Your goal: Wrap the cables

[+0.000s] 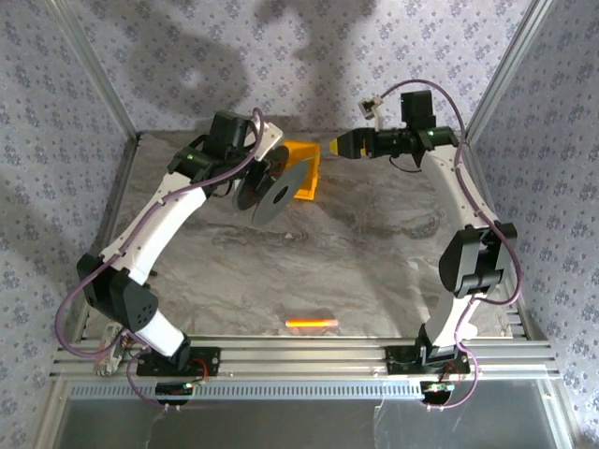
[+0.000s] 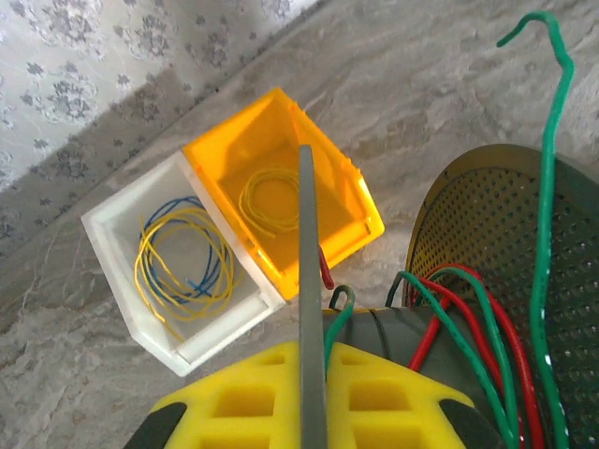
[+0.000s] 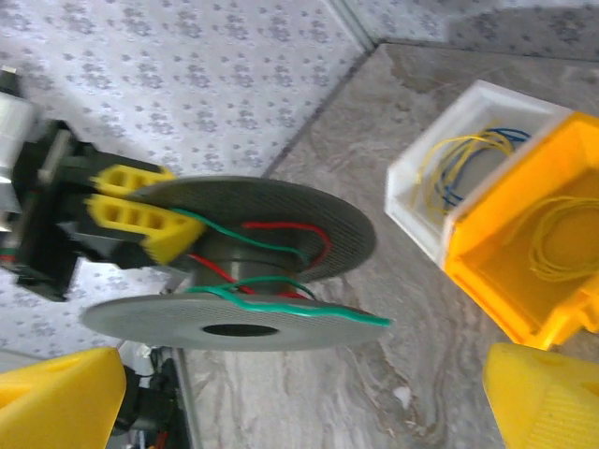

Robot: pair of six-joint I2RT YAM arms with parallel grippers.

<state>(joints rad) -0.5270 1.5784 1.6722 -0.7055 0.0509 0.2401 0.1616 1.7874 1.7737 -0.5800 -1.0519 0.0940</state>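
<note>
Clamping one flange of the black spool (image 1: 271, 190) by its rim, the left gripper (image 2: 311, 398) holds it up over the far middle of the grey marbled table (image 1: 356, 253). Its yellow fingers (image 3: 140, 224) are pinched nearly together on the thin disc.

The green cable (image 2: 547, 187) sits on this spool. A few loose turns lie around the core beside red wire (image 2: 449, 313). One kinked length rises across the perforated flange to a hooked end. In the right wrist view the same green end juts out past the edge of the nearer flange.

The right gripper (image 1: 335, 146) stands just right of the spool, apart from it and pointing left at it. Its yellow fingers (image 3: 56, 398) are spread wide and hold nothing.

A yellow bin (image 2: 220, 164) and a white bin (image 2: 234, 323) stand touching, side by side, on the table under the spool. The yellow bin holds a yellow wire coil (image 2: 270, 201), and the white one holds yellow and blue loops (image 2: 182, 271). A small orange bar (image 1: 312, 323) lies near the table's near edge.
</note>
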